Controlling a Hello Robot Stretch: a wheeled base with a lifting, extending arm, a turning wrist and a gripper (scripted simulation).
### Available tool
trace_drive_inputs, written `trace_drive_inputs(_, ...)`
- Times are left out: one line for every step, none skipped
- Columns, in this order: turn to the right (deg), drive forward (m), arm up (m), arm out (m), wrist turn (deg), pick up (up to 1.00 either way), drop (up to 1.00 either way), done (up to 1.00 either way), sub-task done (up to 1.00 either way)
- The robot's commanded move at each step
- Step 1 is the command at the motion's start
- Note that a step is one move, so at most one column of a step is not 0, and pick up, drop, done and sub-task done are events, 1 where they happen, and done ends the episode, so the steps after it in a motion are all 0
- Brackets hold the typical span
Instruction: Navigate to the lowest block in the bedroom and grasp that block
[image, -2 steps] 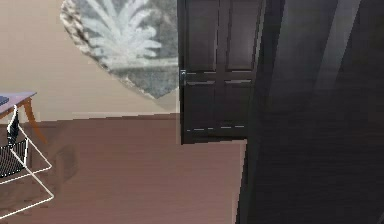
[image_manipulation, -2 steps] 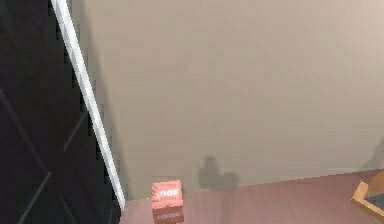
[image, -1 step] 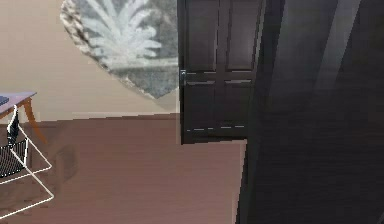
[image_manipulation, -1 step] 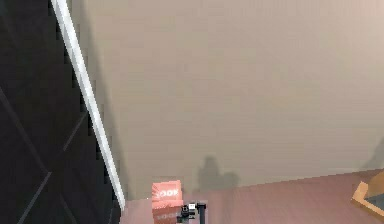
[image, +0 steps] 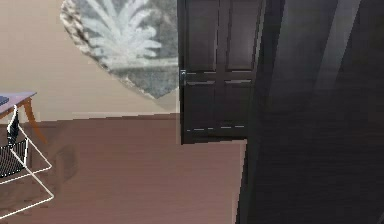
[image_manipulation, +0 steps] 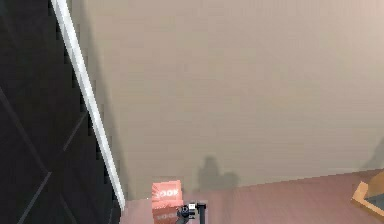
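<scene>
Sitting low at the arm side view's bottom edge, the gripper (image_manipulation: 187, 211) shows just right of the block (image_manipulation: 164, 194), a reddish-orange box with flat faces and crisp corners; the block rests on the floor (image_manipulation: 280, 200) close under the wall (image_manipulation: 240, 90), which fits the task's call for the lowest one, and probably explains why the arm is so far down; since the block lies on the floor at the gripper's far end, I cannot tell whether the gripper holds anything, or whether it touches the block; the floor is smooth reddish-brown board, the wall plain matt beige; a pale wooden corner (image_manipulation: 372, 190) pokes in at the right edge; a white door frame (image_manipulation: 88, 100) borders a dark doorway farther left; in the forward view a broad dark panel (image: 310, 130) stands nearest, a black mesh chair (image: 20, 99) on thin white wire legs sits at the left; beyond them a dark panelled door (image: 220, 70) stands ajar beside a wall picture (image: 120, 35) of pale leaves.
</scene>
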Motion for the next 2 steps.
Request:
trace_drive_inputs(0.0,0.0,0.0,0.0,45.0,0.0,0.0,0.0,0.0)
trace_drive_inputs(0.0,0.0,0.0,0.0,42.0,0.0,0.0,0.0,0.0)
